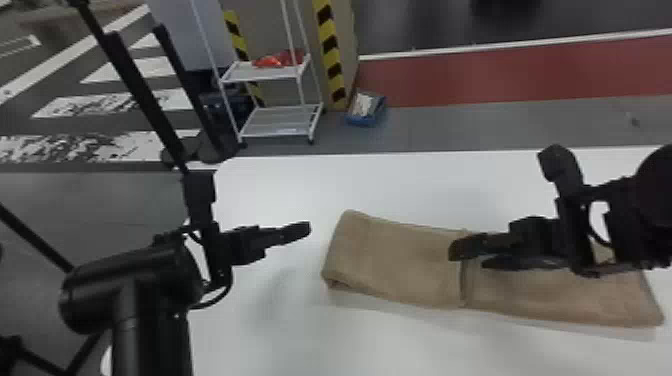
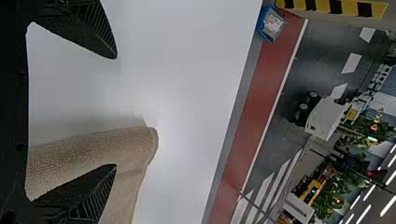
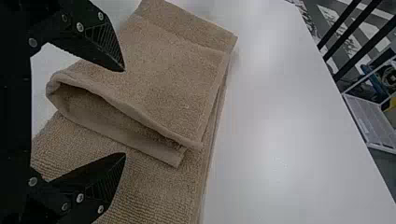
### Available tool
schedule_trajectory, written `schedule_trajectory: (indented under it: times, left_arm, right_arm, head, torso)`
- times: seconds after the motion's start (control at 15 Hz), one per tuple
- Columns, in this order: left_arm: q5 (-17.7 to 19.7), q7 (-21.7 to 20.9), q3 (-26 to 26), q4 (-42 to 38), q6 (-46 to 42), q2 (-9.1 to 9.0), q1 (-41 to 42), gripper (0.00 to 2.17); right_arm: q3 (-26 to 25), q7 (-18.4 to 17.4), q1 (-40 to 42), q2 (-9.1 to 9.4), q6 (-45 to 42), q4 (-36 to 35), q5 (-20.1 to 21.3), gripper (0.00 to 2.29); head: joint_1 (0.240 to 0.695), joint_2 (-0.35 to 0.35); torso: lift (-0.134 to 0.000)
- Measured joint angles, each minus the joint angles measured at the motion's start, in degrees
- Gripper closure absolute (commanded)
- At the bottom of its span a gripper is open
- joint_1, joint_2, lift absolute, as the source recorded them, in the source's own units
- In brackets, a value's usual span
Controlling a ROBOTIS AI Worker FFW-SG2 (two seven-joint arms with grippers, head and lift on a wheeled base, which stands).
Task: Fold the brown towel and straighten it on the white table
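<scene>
Brown towel [image 1: 395,265] is on the white bench [image 1: 380,345], lying as a long flat strip from around mid-bench out to my right. It's doubled up in layers, with a cross edge [image 1: 463,285] running over the strip near its middle. Left claw [image 1: 300,231] is over bare bench, just off the towel's left end, fingers pointing in toward it. From the left wrist view, that claw [image 2: 116,111] is spread wide, nothing pinched; the towel's end shows past the fingers, near one of them. Right claw [image 1: 468,256] is over the middle of the towel, tips by that cross edge. Right wrist view has this claw [image 3: 124,112] partly open, no cloth clamped, one finger each side of the puffed-up edge of the top layer. That edge gapes a bit, so I can see into the fold; ribbed cloth lies beneath it. Can't tell if either right fingertip touches the towel. Rest: beyond the bench there's a white rack [image 1: 270,75] with red stuff [image 1: 272,61] on its upper shelf, and a blue bin [image 1: 361,121] on the floor beside a striped post [image 1: 330,50].
</scene>
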Motion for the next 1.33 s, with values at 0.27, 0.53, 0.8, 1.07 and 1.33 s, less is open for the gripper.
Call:
schedule_trajectory:
  times: [0.27,0.53,0.8,1.07,1.33]
  left_arm:
    - [0.09,0.00,0.00,0.00,0.00,0.01,-0.02,0.05]
    - [0.09,0.00,0.00,0.42,-0.14,0.01,-0.08,0.05]
    - [0.09,-0.04,0.15,0.65,-0.68,0.08,-0.14,0.05]
    - [0.09,-0.18,0.43,0.89,-0.85,0.09,-0.17,0.05]
    - [0.09,-0.17,0.44,1.05,-0.88,0.09,-0.42,0.05]
  right_arm:
    - [0.42,0.66,0.01,0.00,-1.35,1.52,0.02,0.41]
    - [1.13,1.59,-0.01,0.00,-4.27,2.65,0.37,0.63]
    - [1.22,1.59,-0.18,0.00,-5.49,3.39,0.48,0.80]
    - [1.21,1.60,-0.35,0.00,-5.78,4.03,0.58,1.03]
    - [0.76,3.66,-0.54,0.00,-5.85,4.42,0.18,1.18]
  head:
    - [0.695,0.288]
    - [0.695,0.290]
    - [0.695,0.290]
    - [0.695,0.291]
    - [0.695,0.294]
  torso:
    - [-0.124]
    - [-0.124]
    - [-0.124]
    - [-0.124]
    - [-0.124]
